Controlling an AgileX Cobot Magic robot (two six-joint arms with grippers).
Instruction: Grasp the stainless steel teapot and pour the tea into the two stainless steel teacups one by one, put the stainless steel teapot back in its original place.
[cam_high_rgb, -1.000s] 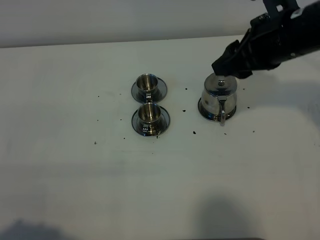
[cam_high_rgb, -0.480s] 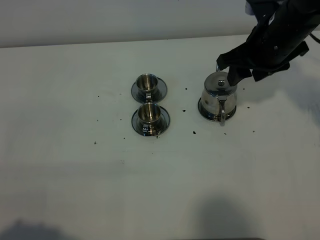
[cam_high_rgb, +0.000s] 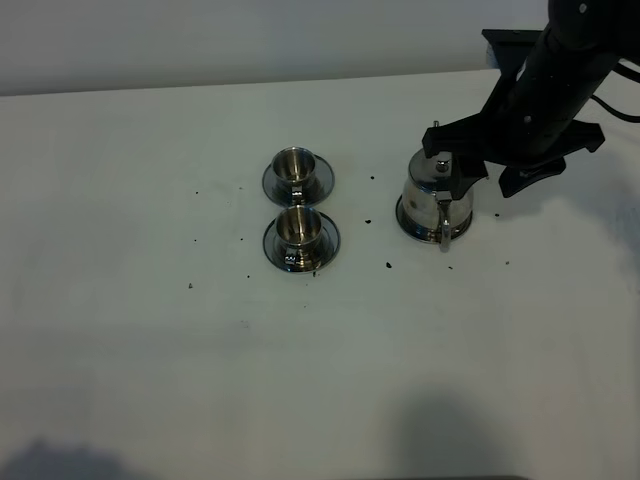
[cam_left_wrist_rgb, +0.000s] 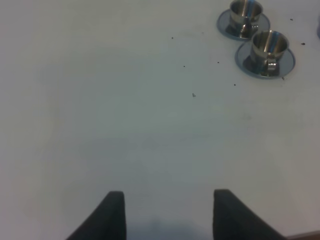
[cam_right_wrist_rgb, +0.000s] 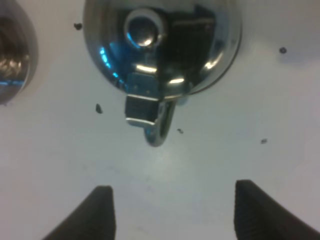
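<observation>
Stainless steel teapot (cam_high_rgb: 437, 195) upright on its round saucer (cam_high_rgb: 401, 220), right of desk (cam_high_rgb: 300, 380) centre, handle toward near edge. Not yet grasped; cup contents not discernible, so whole task judged outstanding. Right gripper (cam_right_wrist_rgb: 174, 190) poised above pot, jaws half open, holding nothing. Left gripper (cam_left_wrist_rgb: 169, 194) high over bare desk, jaws spread, empty. Two stainless steel teacups (cam_high_rgb: 298, 226) close together on own saucers, left of pot; open desk between for swing and tilt. Far desk edge close behind right arm.

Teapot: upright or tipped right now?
Upright. The stainless steel teapot sits flat on its round saucer, lid knob on top, handle loop vertical.
</observation>
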